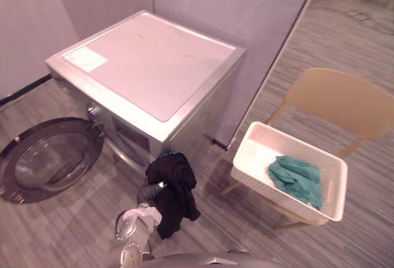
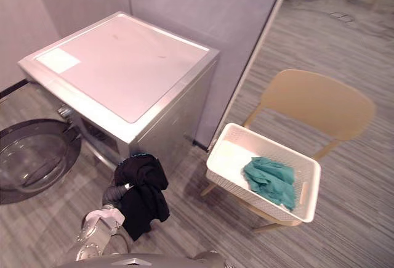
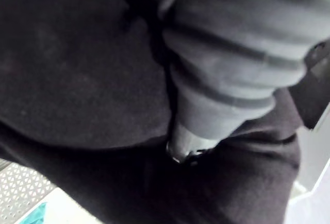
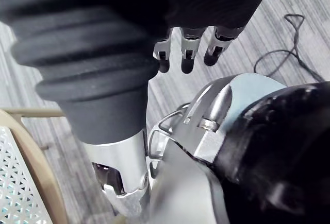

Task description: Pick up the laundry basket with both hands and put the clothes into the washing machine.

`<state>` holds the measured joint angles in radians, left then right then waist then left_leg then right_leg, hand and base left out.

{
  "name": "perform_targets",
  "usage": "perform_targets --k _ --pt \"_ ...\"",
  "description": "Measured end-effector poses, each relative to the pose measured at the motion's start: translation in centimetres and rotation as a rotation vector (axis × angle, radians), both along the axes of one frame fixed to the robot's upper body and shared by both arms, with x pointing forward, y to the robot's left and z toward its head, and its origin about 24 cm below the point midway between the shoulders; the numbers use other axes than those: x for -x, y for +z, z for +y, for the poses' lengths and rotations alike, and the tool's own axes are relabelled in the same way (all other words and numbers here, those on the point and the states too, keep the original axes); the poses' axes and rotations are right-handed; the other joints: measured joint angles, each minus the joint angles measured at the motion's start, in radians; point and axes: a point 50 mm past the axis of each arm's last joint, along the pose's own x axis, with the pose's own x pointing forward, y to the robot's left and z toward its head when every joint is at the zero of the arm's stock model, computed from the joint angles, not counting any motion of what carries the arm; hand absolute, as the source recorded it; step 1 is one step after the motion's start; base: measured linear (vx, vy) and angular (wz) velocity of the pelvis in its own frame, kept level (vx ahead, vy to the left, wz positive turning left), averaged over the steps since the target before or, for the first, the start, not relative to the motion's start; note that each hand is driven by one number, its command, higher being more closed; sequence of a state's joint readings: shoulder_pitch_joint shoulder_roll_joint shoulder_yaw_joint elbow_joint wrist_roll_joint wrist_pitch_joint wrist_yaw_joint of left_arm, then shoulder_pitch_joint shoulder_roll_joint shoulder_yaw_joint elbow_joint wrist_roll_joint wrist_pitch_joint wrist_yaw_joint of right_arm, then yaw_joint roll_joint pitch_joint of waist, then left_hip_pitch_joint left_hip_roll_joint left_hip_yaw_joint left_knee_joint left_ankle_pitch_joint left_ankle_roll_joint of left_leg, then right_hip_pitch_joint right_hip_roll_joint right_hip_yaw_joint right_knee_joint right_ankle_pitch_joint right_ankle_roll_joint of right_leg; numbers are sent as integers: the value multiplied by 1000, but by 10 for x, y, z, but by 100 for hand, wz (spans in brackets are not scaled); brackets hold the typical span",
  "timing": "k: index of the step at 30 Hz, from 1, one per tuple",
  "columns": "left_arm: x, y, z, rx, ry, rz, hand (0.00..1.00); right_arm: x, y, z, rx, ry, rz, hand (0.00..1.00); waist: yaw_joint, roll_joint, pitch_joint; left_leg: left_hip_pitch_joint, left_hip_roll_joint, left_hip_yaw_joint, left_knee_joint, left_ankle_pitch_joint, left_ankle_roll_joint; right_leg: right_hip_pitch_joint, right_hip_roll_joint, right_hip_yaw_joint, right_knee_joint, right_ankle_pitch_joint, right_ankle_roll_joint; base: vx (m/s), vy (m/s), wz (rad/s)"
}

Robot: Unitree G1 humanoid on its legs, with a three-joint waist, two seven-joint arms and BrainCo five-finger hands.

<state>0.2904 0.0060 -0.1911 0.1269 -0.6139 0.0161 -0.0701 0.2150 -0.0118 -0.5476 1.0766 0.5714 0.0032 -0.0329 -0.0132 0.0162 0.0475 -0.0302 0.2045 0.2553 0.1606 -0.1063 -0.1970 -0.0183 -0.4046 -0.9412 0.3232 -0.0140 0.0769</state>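
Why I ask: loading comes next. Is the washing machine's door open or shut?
Open. The round glass door is swung wide, clear of the front of the washing machine.

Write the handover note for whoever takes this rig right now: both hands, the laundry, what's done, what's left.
Left robot hand: wrapped in the black garment, which hangs from it in front of the washing machine; the fingers are closed on it.
Right robot hand: fingers relaxed, holding nothing.
The white laundry basket sits on the tan chair, to the right of the machine, with a teal garment in it.
The machine's round door stands open.
Done: the black garment is out of the basket, not yet in the drum.
Left: load it, then the teal garment.
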Motion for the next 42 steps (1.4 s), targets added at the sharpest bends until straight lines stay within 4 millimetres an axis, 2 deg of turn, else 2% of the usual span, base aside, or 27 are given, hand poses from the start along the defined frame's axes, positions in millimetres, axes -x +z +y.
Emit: perform_targets --k 2,6,7,8,9,10,11,12,13,15,16,18,20,21,24,27,28,30,31,32,33,34,36,38,40,41,42 --pt "3 -3 0 -3 6 18 100 2 0 -2 3 -9 12 0 7 -9 13 18 -33 -36 -46 31 11 40 -24 -40 -4 17 6 -8 71 86" --pt "13 -11 15 -30 75 61 100 -2 1 -8 34 2 23 0 39 -15 20 49 -100 -87 -68 51 43 142 -93 -106 11 120 -18 4 175 85" --pt "14 -13 21 -40 107 71 100 -7 4 -12 58 1 13 0 50 -21 26 49 -137 -98 -78 60 73 162 -145 -114 43 195 -38 29 259 87" --pt "14 -13 23 -46 112 73 100 -8 4 -13 64 5 8 0 52 -22 28 49 -144 -103 -77 61 81 164 -155 -111 51 212 -48 59 278 91" --pt "16 -15 27 -74 131 85 100 -8 7 -15 83 7 3 0 53 -22 30 55 -158 -123 -75 62 102 161 -184 -80 87 285 -92 90 232 50" --pt "19 -16 33 -99 159 98 100 -9 8 -15 95 3 -10 0 55 -5 40 72 -155 -142 -77 57 114 124 -197 12 141 357 -141 79 213 44" --pt "20 -18 38 -121 176 108 100 -14 9 -15 104 4 -30 0 55 2 49 75 -148 -156 -78 55 117 95 -184 80 171 328 -131 50 159 26" --pt "19 -20 46 -160 193 122 100 -26 11 -8 94 13 -76 0 51 -8 54 78 -127 -177 -86 55 116 41 -119 204 244 198 -84 7 87 21" --pt "18 -21 48 -172 198 126 100 -32 11 -1 82 26 -97 0 51 -15 57 81 -118 -186 -96 56 113 14 -75 260 284 133 -70 -11 85 35" --pt "18 -27 44 -185 184 156 100 -42 11 13 44 45 -154 0 46 -39 61 84 -116 -223 -126 49 104 -50 84 388 383 -67 -29 -58 59 39" --pt "18 -27 41 -181 178 160 100 -44 12 12 45 41 -166 0 42 -42 61 82 -123 -230 -130 48 104 -56 117 401 384 -101 -15 -53 22 52" --pt "16 -29 32 -173 161 163 100 -48 15 10 50 28 -196 0 30 -48 61 60 -148 -229 -124 47 106 -79 231 473 298 -191 1 -1 -31 56" --pt "13 -28 27 -153 166 157 100 -49 15 11 44 29 -207 0 14 -65 51 10 -172 -223 -90 45 118 -72 311 588 100 -189 -16 39 -121 68" --pt "12 -30 25 -148 163 166 100 -48 15 10 49 20 -208 0 7 -93 45 -10 -194 -192 -68 53 122 -28 305 623 -7 -181 -57 116 -172 56" --pt "18 -36 22 -141 160 202 100 -52 17 8 58 18 -225 0 16 -71 41 39 -168 -143 -79 68 124 31 328 616 -48 -177 -56 126 -116 10" --pt "17 -35 22 -140 160 196 100 -56 18 8 59 22 -235 0 32 -69 32 49 -154 -122 -45 41 132 61 344 627 -72 -171 -50 67 -54 -11" --pt "17 -34 21 -137 156 191 100 -58 18 8 59 24 -239 0 38 -57 33 -17 -130 -116 105 -31 130 62 356 629 -72 -172 -50 16 3 -9" --pt "15 -33 21 -136 155 183 100 -58 18 9 57 35 -238 0 35 -28 59 -110 -84 -110 360 -96 112 91 377 623 -82 -173 -50 -4 60 2" --pt "14 -32 21 -136 156 179 100 -56 18 9 57 44 -233 0 35 -26 73 -165 -68 -114 490 -94 104 109 377 628 -91 -179 -55 -46 150 -13" --pt "17 -33 21 -137 157 186 100 -56 18 9 57 55 -232 0 41 -21 85 -226 -36 -113 624 -114 111 121 374 634 -96 -190 -61 -60 212 -37" --pt "21 -35 23 -138 166 201 100 -58 18 8 64 79 -229 0 46 -17 87 -256 15 -109 697 -140 140 123 367 659 -79 -203 -49 -50 229 -45" --pt "23 -35 25 -140 175 205 100 -57 18 8 63 84 -225 0 47 -20 87 -260 38 -114 692 -145 148 122 357 674 -67 -213 -45 9 256 -52" --pt "27 -27 32 -144 217 179 100 -58 17 13 50 100 -223 0 49 -45 83 -266 131 -185 555 -141 152 77 312 750 0 -249 -9 65 365 -63" --pt "28 -24 34 -145 232 170 100 -58 17 16 42 114 -215 0 51 -63 77 -264 164 -305 402 -101 153 27 266 810 54 -275 33 128 578 -60" --pt "30 -27 32 -137 228 186 100 -52 14 15 44 100 -182 0 37 -63 74 -257 181 -391 286 -58 142 13 218 854 71 -305 84 147 552 -29" --pt "33 -31 30 -140 226 213 100 -46 12 12 44 76 -155 0 34 -55 64 -245 176 -399 265 -49 127 15 195 883 71 -319 111 250 771 -29" --pt "40 -40 26 -139 212 265 100 -35 10 3 52 40 -110 0 36 -31 31 -234 153 -381 277 -38 -79 25 156 949 45 -320 157 263 787 -37"
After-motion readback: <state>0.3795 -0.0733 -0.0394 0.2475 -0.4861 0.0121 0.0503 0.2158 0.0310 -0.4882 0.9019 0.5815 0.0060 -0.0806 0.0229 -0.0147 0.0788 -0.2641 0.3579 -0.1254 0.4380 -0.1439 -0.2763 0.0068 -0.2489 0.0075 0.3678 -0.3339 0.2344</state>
